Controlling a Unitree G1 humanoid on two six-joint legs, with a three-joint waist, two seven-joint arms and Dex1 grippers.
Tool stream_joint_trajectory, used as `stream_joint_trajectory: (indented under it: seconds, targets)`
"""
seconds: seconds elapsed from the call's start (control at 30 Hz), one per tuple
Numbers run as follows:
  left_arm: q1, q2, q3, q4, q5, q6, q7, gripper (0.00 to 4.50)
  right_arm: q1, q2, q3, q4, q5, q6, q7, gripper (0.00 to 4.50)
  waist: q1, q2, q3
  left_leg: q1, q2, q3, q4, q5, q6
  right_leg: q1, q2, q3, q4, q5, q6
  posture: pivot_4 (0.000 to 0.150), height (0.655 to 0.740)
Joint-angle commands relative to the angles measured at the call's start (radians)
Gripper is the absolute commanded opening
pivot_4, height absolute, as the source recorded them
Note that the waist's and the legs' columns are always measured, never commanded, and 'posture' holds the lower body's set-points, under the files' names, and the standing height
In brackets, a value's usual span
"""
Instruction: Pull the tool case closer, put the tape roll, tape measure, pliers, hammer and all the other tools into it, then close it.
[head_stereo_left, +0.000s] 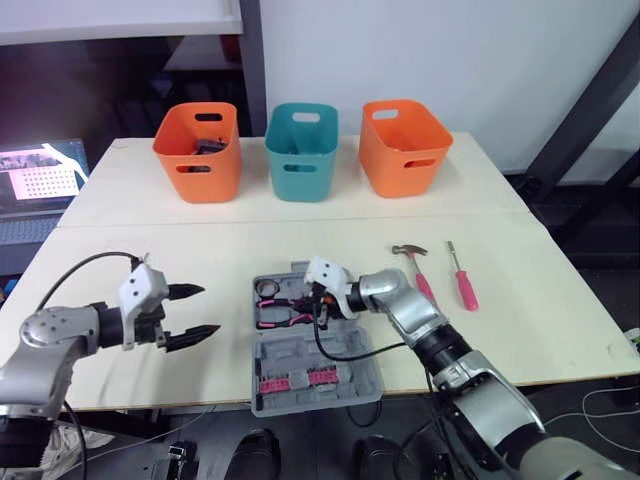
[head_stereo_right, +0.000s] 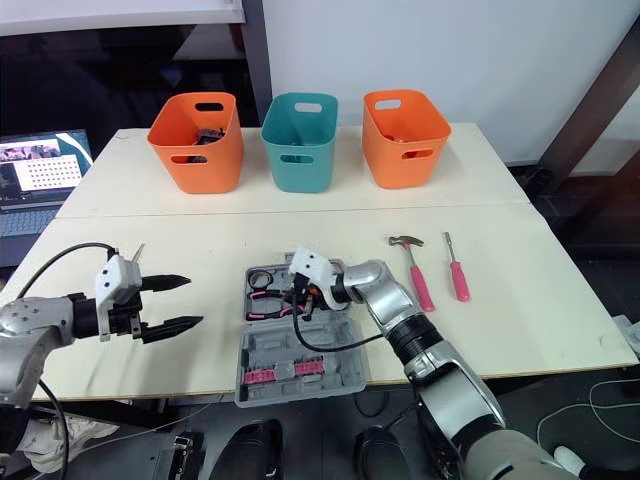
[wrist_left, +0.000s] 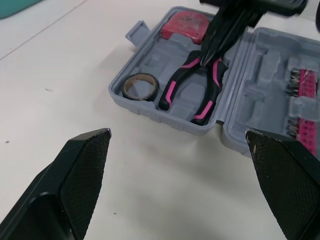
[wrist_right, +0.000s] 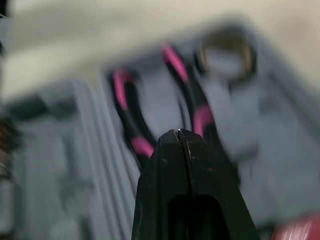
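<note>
The grey tool case (head_stereo_left: 345, 350) lies open near the table's front edge. In its far half are a tape roll (wrist_left: 140, 86), pink-and-black pliers (wrist_left: 200, 90) and a red tape measure (wrist_left: 184, 27). The near half holds pink bits (head_stereo_left: 290, 382). My right gripper (head_stereo_left: 318, 296) reaches down into the case, shut, with its tips at the pliers' head and nothing between its fingers. My left gripper (head_stereo_left: 210, 310) hovers open to the left of the case, apart from it. A pink-handled hammer (head_stereo_left: 415, 270) and a pink screwdriver (head_stereo_left: 460, 277) lie on the table right of the case.
Along the far part of the table stand an orange bin (head_stereo_left: 198, 150), a teal bin (head_stereo_left: 301, 150) and another orange bin (head_stereo_left: 403, 145). A laptop (head_stereo_left: 35, 180) sits beyond the table's left edge. Bare tabletop lies between the case and the bins.
</note>
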Motion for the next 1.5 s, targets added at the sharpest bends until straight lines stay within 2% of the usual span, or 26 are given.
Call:
stream_joint_trajectory:
  seconds: [0.03,0.17,0.3,0.47,0.77,0.93,1.2,1.4,1.5]
  targets:
    - [0.004,0.002,0.002,-0.023,0.007,-0.014,0.019,4.5,-0.033,-0.002,-0.026,0.11,-0.027,-0.018,-0.053,0.04,-0.003,0.0,0.0,0.001,0.0,0.0,0.0,0.0,0.0,0.0,0.0,0.0,0.0,0.0,0.0,0.15,0.74]
    - [0.014,-0.001,-0.004,-0.028,0.01,-0.009,0.032,4.5,-0.026,0.008,-0.032,0.171,-0.004,-0.011,-0.011,0.04,-0.002,0.0,-0.001,0.004,0.0,-0.001,0.0,0.0,0.0,0.004,0.0,0.0,0.0,0.0,-0.001,0.15,0.74]
    - [0.011,-0.003,-0.005,-0.029,0.001,0.01,0.034,4.5,-0.021,0.025,-0.088,0.081,0.075,-0.065,0.063,0.04,0.002,0.0,-0.001,0.005,0.0,-0.001,0.0,0.0,-0.001,0.004,0.0,0.0,-0.001,-0.001,-0.003,0.15,0.74]
    - [0.015,-0.004,0.0,-0.029,-0.013,0.016,0.026,4.5,-0.057,0.026,-0.138,0.061,0.096,-0.09,0.047,0.04,0.0,0.001,-0.001,-0.001,0.0,-0.001,0.0,0.0,-0.001,0.0,0.0,0.0,0.0,0.0,0.0,0.15,0.74]
    - [0.018,-0.009,0.002,-0.02,-0.006,-0.001,0.022,4.5,-0.056,0.035,-0.107,0.109,0.042,-0.11,0.041,0.04,0.001,0.001,-0.001,-0.001,0.0,0.0,-0.001,0.0,-0.001,-0.001,0.0,0.0,0.0,0.0,0.0,0.15,0.74]
    - [0.027,-0.01,-0.003,-0.002,0.021,-0.047,0.033,4.5,-0.044,0.023,-0.035,0.245,-0.067,-0.141,-0.012,0.04,0.0,0.001,-0.001,0.0,0.0,0.0,-0.001,0.0,-0.001,-0.001,0.0,0.0,0.0,0.0,0.0,0.15,0.74]
    - [0.025,-0.022,-0.025,0.012,0.086,-0.105,0.079,4.5,-0.019,0.018,0.017,0.332,-0.132,-0.123,-0.056,0.04,0.0,0.002,-0.008,0.011,0.0,0.0,-0.002,-0.001,-0.003,0.007,0.0,0.0,-0.004,-0.002,-0.004,0.15,0.74]
    - [0.014,-0.035,-0.043,0.025,0.114,-0.125,0.109,4.5,0.001,0.012,-0.063,0.137,-0.037,-0.329,-0.027,0.04,0.002,0.003,-0.011,0.015,0.0,0.0,-0.005,-0.002,-0.004,0.01,-0.001,0.0,-0.005,-0.002,-0.004,0.15,0.74]
    - [-0.049,-0.018,-0.038,0.061,0.031,-0.01,0.029,4.5,0.032,-0.034,-0.11,-0.069,-0.002,-0.374,-0.032,0.04,0.005,0.005,-0.01,0.01,0.0,0.0,-0.005,0.0,-0.001,0.009,-0.001,0.0,-0.003,-0.002,-0.004,0.15,0.74]
